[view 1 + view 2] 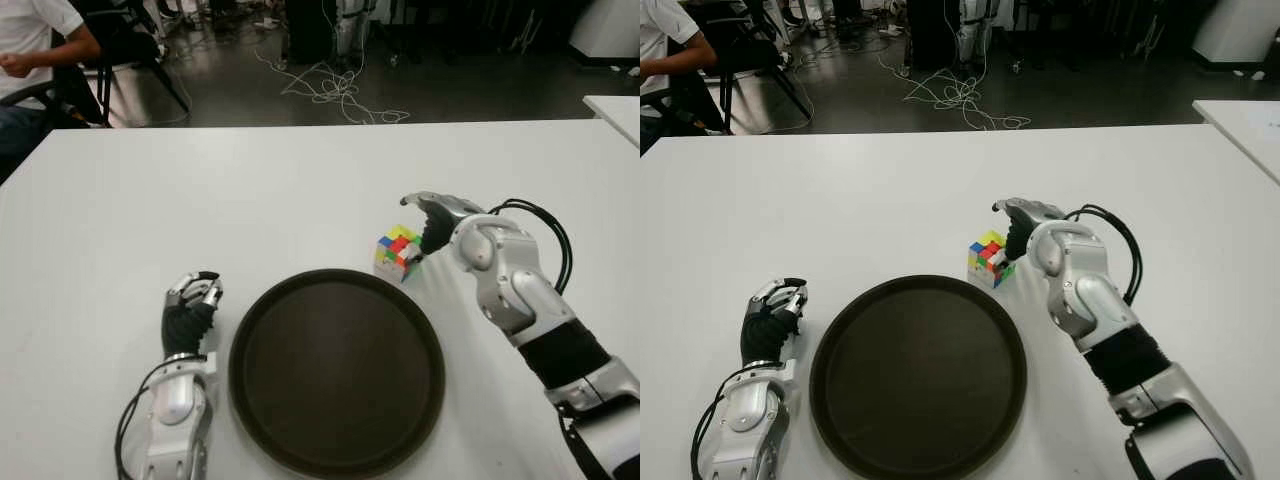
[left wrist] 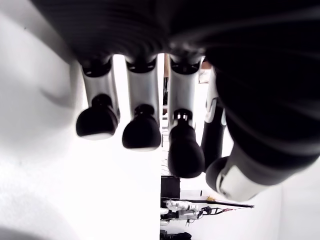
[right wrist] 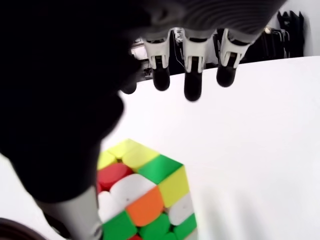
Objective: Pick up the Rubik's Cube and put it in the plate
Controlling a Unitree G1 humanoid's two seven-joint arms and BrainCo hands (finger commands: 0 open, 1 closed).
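The Rubik's Cube stands on the white table just past the far right rim of the dark round plate. My right hand hovers at the cube's right side and over its top. In the right wrist view its fingers are spread above and beyond the cube, with the thumb beside it; nothing is grasped. My left hand shows left of the plate, fingers loosely bent and holding nothing. The plate holds nothing.
A seated person and a chair are beyond the table's far left corner. Cables lie on the floor behind the table. Another white table's corner shows at the far right.
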